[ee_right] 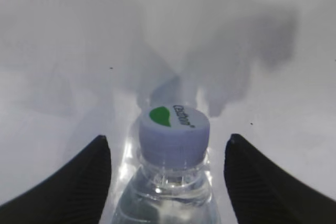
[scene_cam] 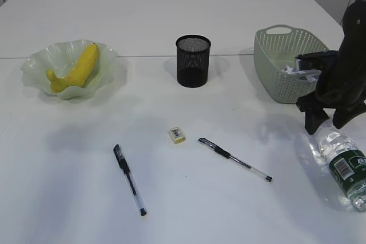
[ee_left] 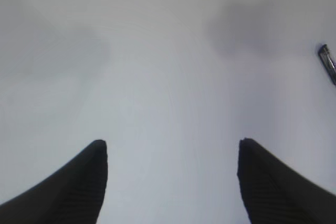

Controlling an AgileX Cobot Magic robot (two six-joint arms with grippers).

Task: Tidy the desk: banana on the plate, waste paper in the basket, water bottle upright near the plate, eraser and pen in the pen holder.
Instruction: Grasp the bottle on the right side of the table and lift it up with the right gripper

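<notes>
1. While the right hand hangs over the lying water bottle at the bench's right edge, its fingers stand spread on either side of the cap, touching nothing.
2. Left hand is likewise released, over bare bench, with a pen tip at the frame's edge; the exterior view does not show this arm.
3. Banana lies on the plate; two pens and the eraser lie before the pen holder.
4. Right arm hides part of the basket; paper inside is barely visible.
</notes>
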